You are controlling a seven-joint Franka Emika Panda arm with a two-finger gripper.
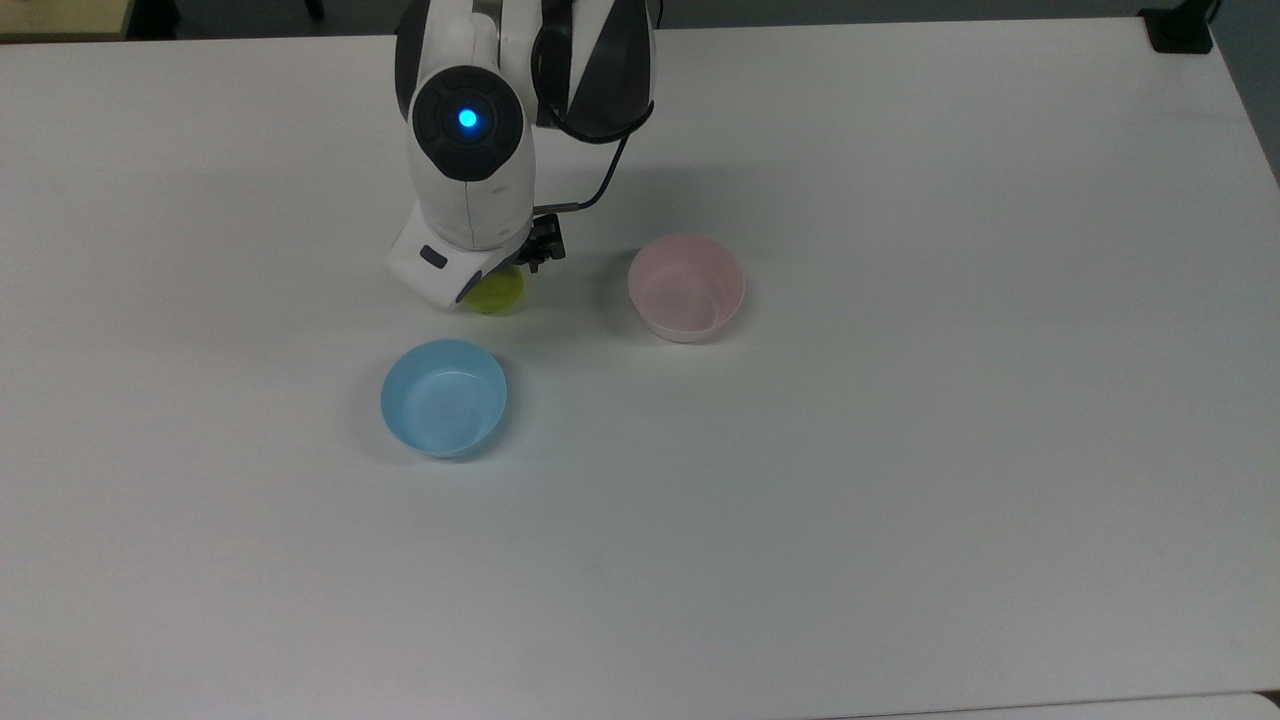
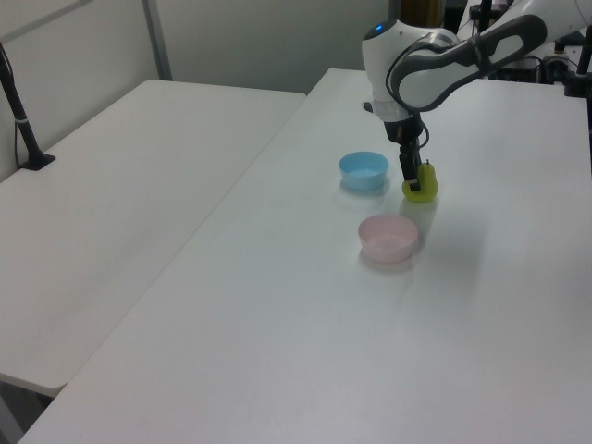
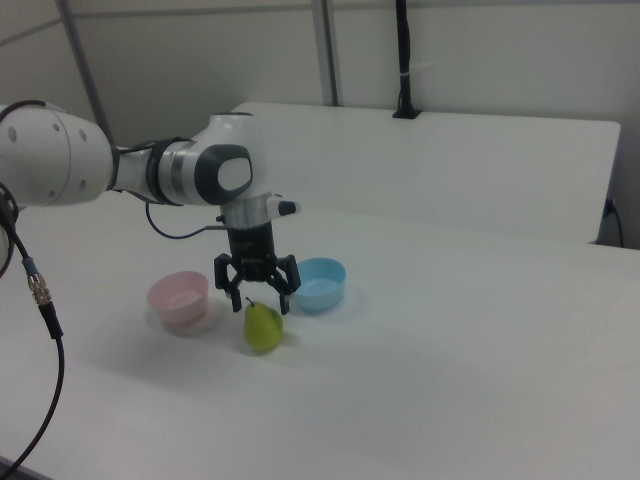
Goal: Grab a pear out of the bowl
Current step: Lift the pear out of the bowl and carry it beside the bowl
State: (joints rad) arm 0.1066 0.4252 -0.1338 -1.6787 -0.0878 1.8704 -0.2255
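While standing upright on the white tabletop, the small yellow-green pear sits outside both bowls. Item 1: black 2-finger gripper, directly above the pear, fingers spread apart on either side of its stem end, not clamped. Item 2: round pale pink plastic bowl, empty, at the top view's right of the pear. Item 3: round light blue plastic bowl, empty, near the pear.

A robotics lab workspace.
Plain white rectangular tables, bare grey partition walls, and a white robot arm.
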